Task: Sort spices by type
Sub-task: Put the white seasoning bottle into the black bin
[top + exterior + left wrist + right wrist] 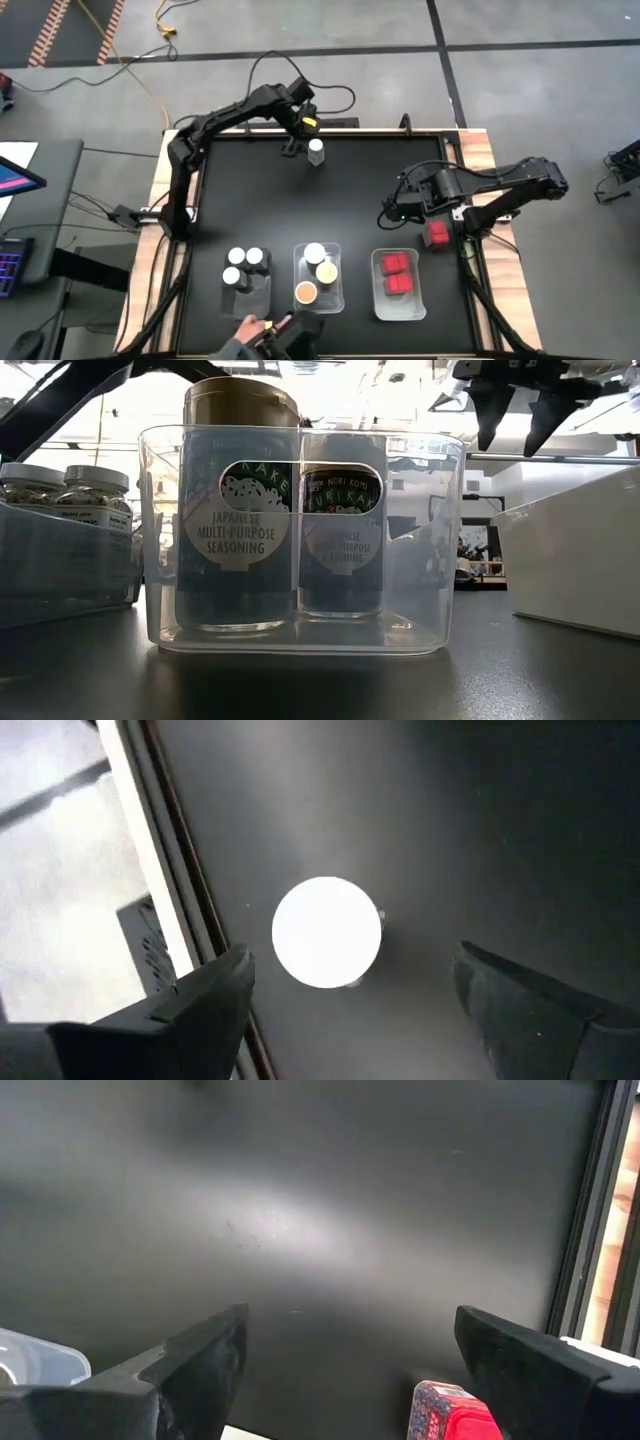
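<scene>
A white-capped spice jar (316, 151) stands alone near the table's far edge. My left gripper (293, 146) hovers open just beside and above it. In the left wrist view the round white cap (326, 932) shows from above, between the two spread fingers and untouched. A red-capped jar (437, 235) stands on the table near the right edge. My right gripper (394, 211) is open to its left, above bare table. In the right wrist view the red jar (455, 1415) lies near one finger. My right gripper (518, 415) also shows raised in the low view.
Three clear trays line the near edge. The left tray (262, 300) holds three white-capped jars, the middle tray (337, 300) holds cream, yellow and tan lids, and the right tray (378, 300) holds two red caps. A person's hand (245, 330) reaches in at the near edge.
</scene>
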